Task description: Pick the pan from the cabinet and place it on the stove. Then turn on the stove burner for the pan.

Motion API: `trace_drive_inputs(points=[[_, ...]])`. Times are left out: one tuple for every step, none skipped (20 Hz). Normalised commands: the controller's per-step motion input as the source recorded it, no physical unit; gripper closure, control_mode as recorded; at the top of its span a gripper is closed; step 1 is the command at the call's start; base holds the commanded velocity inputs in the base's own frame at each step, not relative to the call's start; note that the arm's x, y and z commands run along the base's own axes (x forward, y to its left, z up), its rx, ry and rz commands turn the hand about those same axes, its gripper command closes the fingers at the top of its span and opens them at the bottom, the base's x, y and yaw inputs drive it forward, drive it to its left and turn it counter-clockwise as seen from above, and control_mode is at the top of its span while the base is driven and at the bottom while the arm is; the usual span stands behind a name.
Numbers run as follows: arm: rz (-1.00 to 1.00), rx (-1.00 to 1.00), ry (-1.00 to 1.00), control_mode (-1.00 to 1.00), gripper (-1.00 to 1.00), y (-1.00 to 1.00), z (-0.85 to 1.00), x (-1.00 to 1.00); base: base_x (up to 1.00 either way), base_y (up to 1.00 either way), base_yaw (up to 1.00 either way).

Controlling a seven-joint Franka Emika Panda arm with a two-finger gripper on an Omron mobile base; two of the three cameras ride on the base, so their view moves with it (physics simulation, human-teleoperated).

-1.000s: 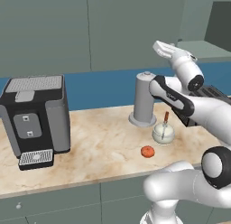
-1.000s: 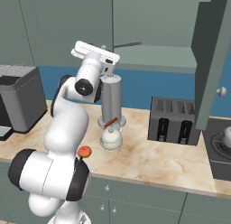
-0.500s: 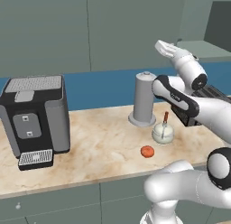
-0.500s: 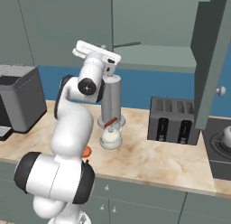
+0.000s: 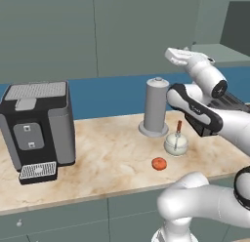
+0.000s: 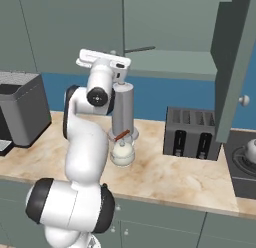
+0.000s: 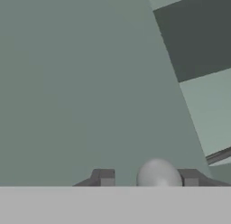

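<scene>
Marbled beige counter (image 5: pixel 107 153) carries one boxy black coffee machine (image 5: pixel 36 129), one grey cylinder (image 5: pixel 155 107) and one four-slot toaster (image 6: pixel 192 133). Above the cylinder, the gripper (image 7: pixel 146 178) stands part-open at the flat grey-green cabinet (image 7: pixel 81 83), seemingly around one round knob (image 7: pixel 158 173). The pan's thin handle (image 6: pixel 140 50) lies inside the cabinet.

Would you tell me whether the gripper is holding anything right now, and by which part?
The cabinet door's round knob sits between the fingers, but a firm grip cannot be told.
</scene>
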Motion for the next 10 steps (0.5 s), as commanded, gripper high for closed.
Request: trace_drive_inputs(points=[[0.05, -0.17, 0.00, -1.00, 1.00, 0.66, 0.05, -0.36, 0.00, 0.00, 0.00], [0.04, -0.17, -0.01, -1.00, 1.00, 0.66, 0.05, -0.44, 0.00, 0.00, 0.00], [0.03, -0.18, -0.01, -1.00, 1.00, 0.66, 0.05, -0.52, 0.00, 0.00, 0.00], [0.03, -0.18, -0.02, -1.00, 1.00, 0.66, 0.06, -0.57, 0.00, 0.00, 0.00], [0.03, -0.17, -0.01, -1.00, 1.00, 0.67, 0.04, -0.61, 0.00, 0.00, 0.00], [0.02, -0.17, -0.01, -1.00, 1.00, 0.67, 0.04, -0.65, 0.00, 0.00, 0.00], [0.01, -0.17, -0.01, -1.00, 1.00, 0.66, 0.04, -0.68, 0.00, 0.00, 0.00], [0.00, -0.17, -0.01, -1.00, 1.00, 0.67, 0.02, -0.72, 0.00, 0.00, 0.00], [0.00, -0.17, -0.02, -1.00, 1.00, 0.70, 0.03, -0.74, 0.00, 0.00, 0.00], [0.00, -0.16, -0.02, -1.00, 1.00, 0.72, 0.02, -0.76, 0.00, 0.00, 0.00]])
